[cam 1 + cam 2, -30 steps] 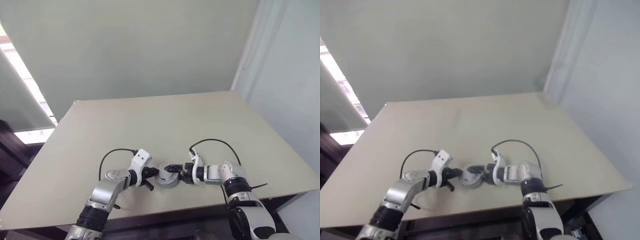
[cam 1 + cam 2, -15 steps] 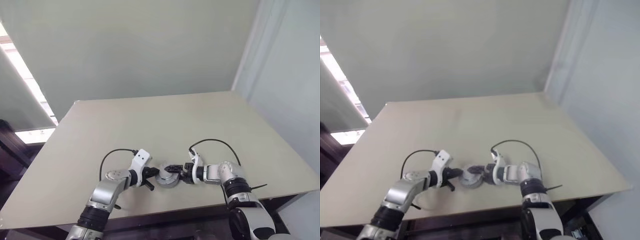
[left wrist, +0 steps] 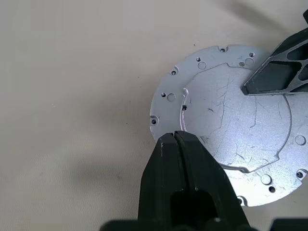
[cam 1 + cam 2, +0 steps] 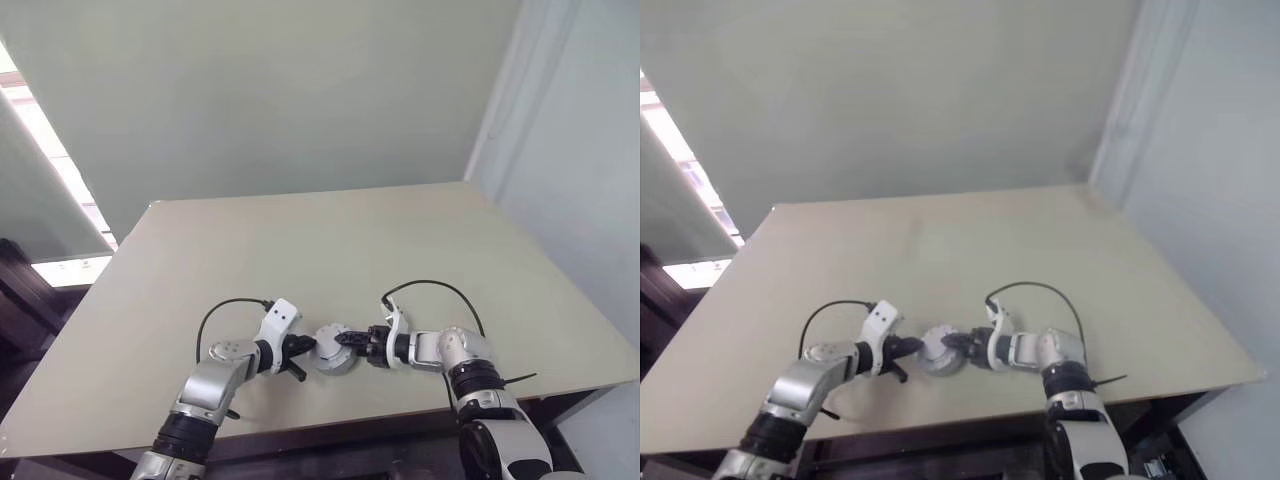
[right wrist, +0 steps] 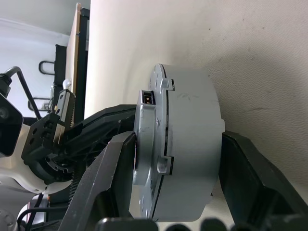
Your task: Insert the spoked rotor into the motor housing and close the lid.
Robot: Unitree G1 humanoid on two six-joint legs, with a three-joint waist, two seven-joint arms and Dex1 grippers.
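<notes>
where the motor housing sits: the motor housing (image 4: 331, 363) is found on the beige table (image 4: 300, 250), near the front edge, between the two grippers. it is seen in the right wrist view as a plain grey drum.
lid: the lid (image 3: 226, 125) is seated flat on top of the housing. a dull silver face with fine scratches, small holes and a notched rim is shown in the left wrist view. a thin dark seam is seen between lid and housing in the right wrist view.
left gripper: the left gripper (image 3: 174, 137) is closed, its two black fingers pressed together with nothing between them. the joined tip is placed at the lid's rim, touching it or just short of it; which of the two cannot be told.
right gripper: the right gripper (image 4: 346, 340) is reached in from the opposite side. its fingers (image 5: 120, 159) are set astride the stack, one laid on the lid's face, the other against the housing's base next to the table. the stack appears clamped between them across its height.
right finger, seen from the left wrist: a black ribbed finger (image 3: 281, 72) is laid over the lid's far part.
grippers, relation: both are brought to the same stack, from opposite sides, close together but not touching.
cables: a black cable (image 4: 430, 284) is looped above the right wrist; another (image 4: 225, 304) is looped at the left wrist.
table surface: matte and plain around the stack.
</notes>
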